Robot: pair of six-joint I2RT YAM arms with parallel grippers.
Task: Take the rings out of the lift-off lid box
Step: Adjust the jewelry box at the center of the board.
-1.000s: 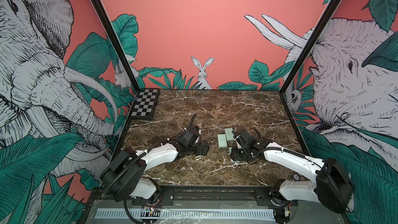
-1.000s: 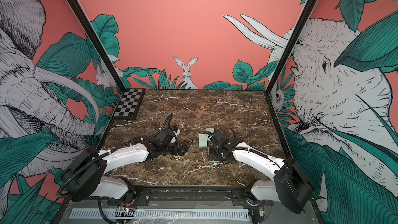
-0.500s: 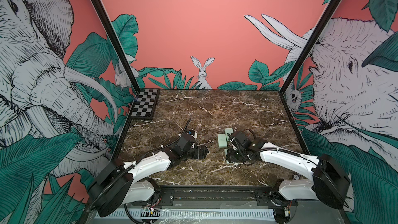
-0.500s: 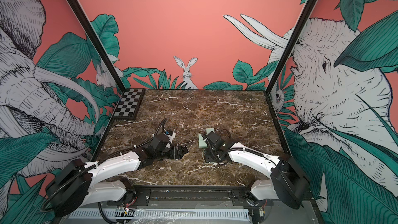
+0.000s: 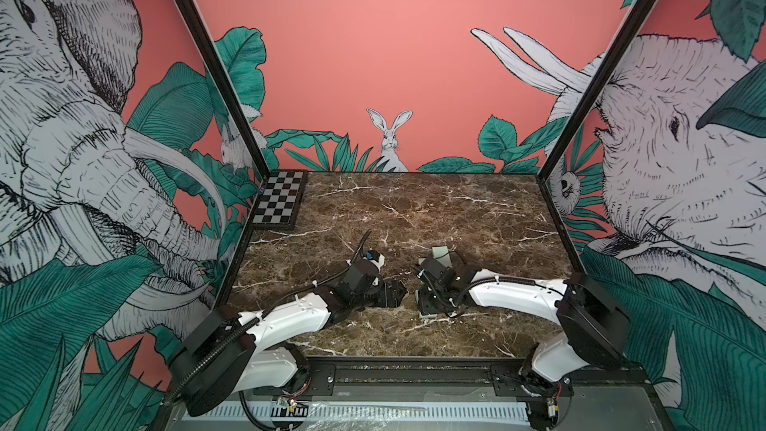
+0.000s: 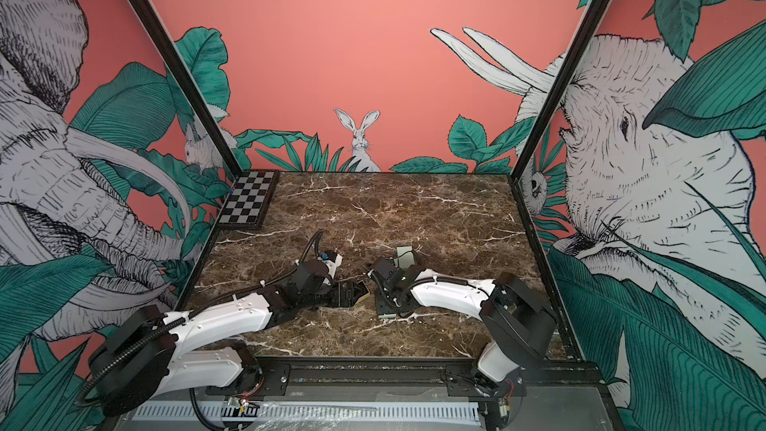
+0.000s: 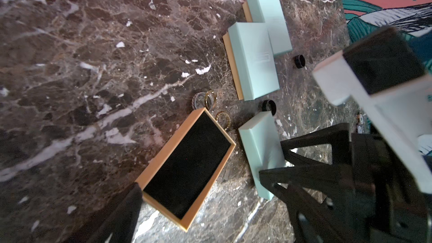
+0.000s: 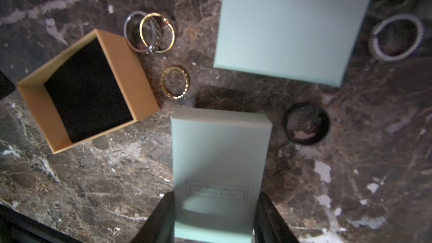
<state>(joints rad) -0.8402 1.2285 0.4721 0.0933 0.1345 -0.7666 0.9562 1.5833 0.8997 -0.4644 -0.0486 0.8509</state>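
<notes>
My right gripper (image 8: 215, 198) is closed partway on a mint-green cardboard lid (image 8: 221, 150) with a printed label, one black finger (image 8: 159, 220) on each long side. In both top views this grip sits in the lower middle of the frame, over the brown marble table (image 5: 414, 209).

My left gripper (image 6: 355, 293) is spread wide and grips nothing. In the top views it is just left of the right one, at the open tan cardboard box (image 8: 86, 87) with a black lining. One of its fingers (image 7: 121, 211) is at a corner of that box, and I cannot tell if it touches. Inside the box I see only the lining.

The rings (image 7: 209, 97) lie outside on the marble:
- A silver ring (image 8: 126, 31) and a thin gold ring (image 8: 173, 36) overlap just beside the box's wall.
- A beaded gold ring (image 8: 174, 97) lies between box and lid.
- A wide black band (image 8: 286, 122) lies beside the lid.
- A studded silver ring (image 8: 374, 43), blurred, lies farther off beside a closed mint-green box (image 8: 287, 24).
</notes>
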